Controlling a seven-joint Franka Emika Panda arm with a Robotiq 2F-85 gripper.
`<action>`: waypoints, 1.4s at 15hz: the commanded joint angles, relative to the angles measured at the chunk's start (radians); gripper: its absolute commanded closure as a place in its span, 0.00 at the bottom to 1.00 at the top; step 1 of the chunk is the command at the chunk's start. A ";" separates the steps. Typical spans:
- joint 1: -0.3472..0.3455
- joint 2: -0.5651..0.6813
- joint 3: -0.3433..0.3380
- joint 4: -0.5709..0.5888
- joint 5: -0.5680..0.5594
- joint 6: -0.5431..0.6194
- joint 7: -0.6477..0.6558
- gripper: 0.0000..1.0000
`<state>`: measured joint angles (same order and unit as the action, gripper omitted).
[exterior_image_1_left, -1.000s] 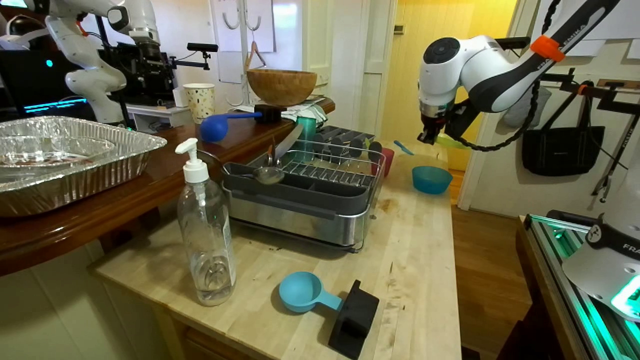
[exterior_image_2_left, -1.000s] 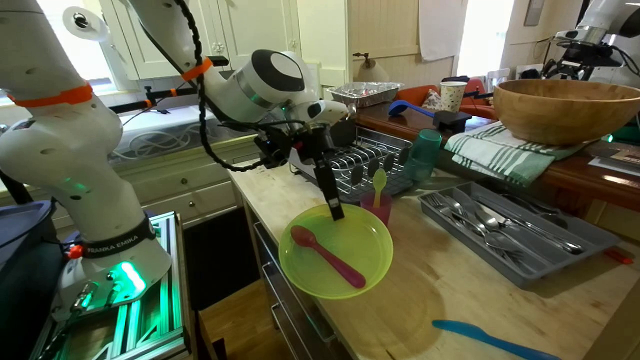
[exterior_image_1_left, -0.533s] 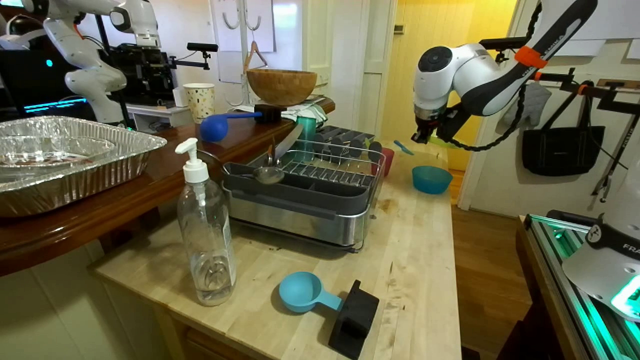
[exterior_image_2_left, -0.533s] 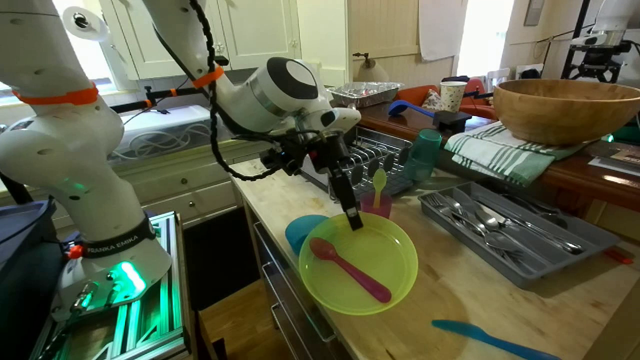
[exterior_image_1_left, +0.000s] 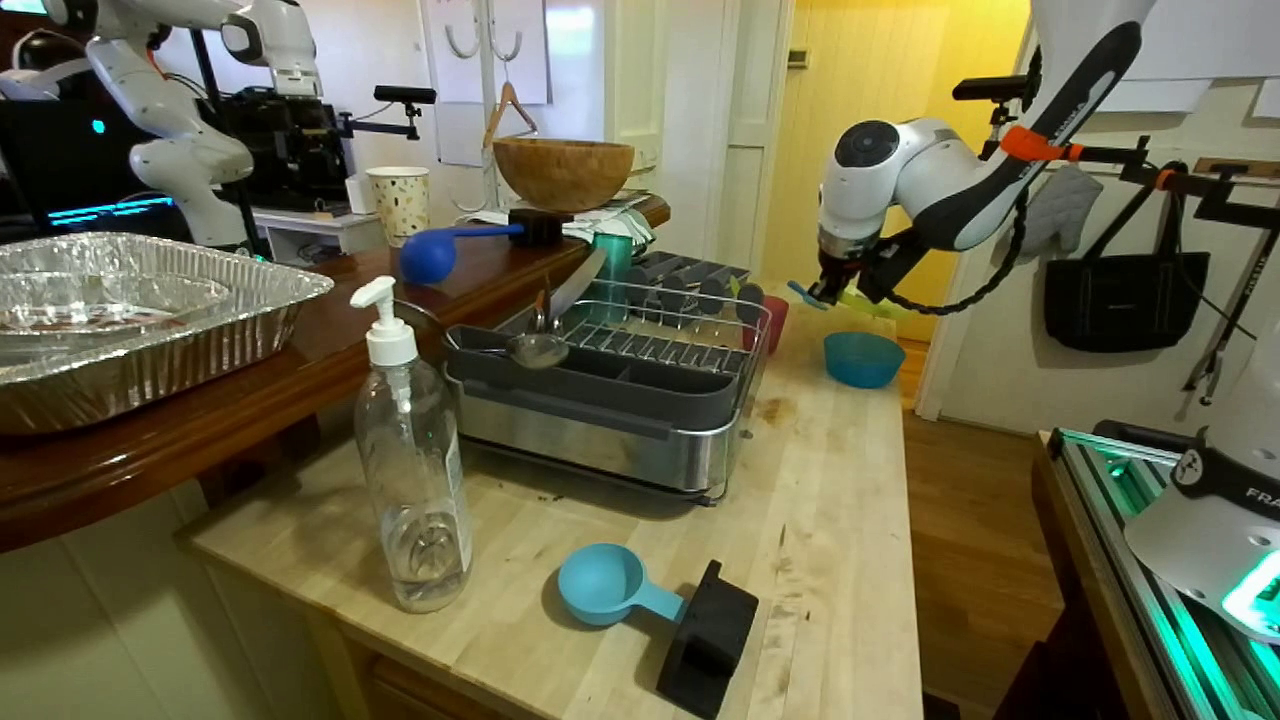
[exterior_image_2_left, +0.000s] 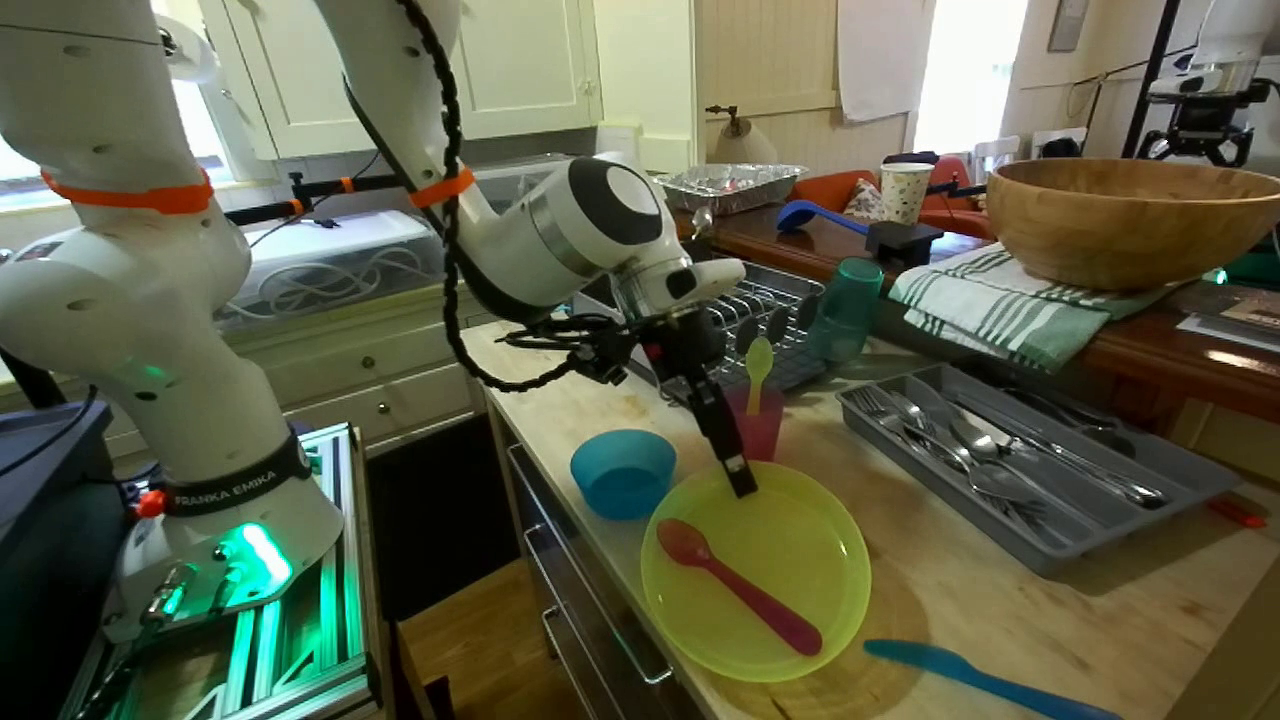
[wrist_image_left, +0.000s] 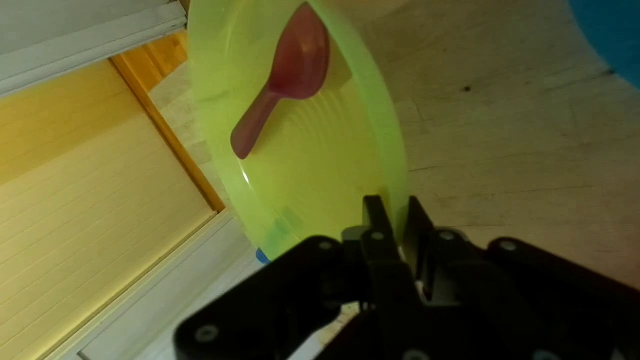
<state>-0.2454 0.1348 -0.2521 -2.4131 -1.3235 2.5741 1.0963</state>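
Note:
My gripper (wrist_image_left: 393, 204) is shut on the rim of a translucent yellow-green plate (wrist_image_left: 330, 155), one finger on each side of it in the wrist view. A dark red spoon (wrist_image_left: 302, 62) lies on the plate. In an exterior view the plate (exterior_image_2_left: 800, 530) is tilted, with the spoon (exterior_image_2_left: 745, 595) lying across it and my gripper (exterior_image_2_left: 742, 482) at its far rim. Whether the plate's underside touches the counter, I cannot tell. From another angle the plate (exterior_image_1_left: 865, 304) is seen nearly edge-on beside my gripper (exterior_image_1_left: 828, 292).
A blue bowl (exterior_image_2_left: 623, 475) stands beside the plate. Behind is a pink cup (exterior_image_2_left: 765, 425) holding a yellow-green spoon (exterior_image_2_left: 758, 365). A blue knife (exterior_image_2_left: 960, 670) lies on the counter near a grey cutlery tray (exterior_image_2_left: 1060, 555). A dish rack (exterior_image_1_left: 600, 400) and a soap bottle (exterior_image_1_left: 415, 500) stand farther along.
My gripper has carried the plate and its spoon lower and away from the blue bowl, which has come fully into view. The grip has stayed the same.

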 joint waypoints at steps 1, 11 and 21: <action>-0.019 0.084 -0.015 0.063 -0.069 0.072 0.081 0.97; -0.022 0.172 -0.014 0.147 -0.082 0.091 0.154 0.61; -0.027 0.134 -0.011 0.143 -0.044 0.089 0.166 0.00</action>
<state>-0.2608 0.2857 -0.2636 -2.2589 -1.3735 2.6389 1.2454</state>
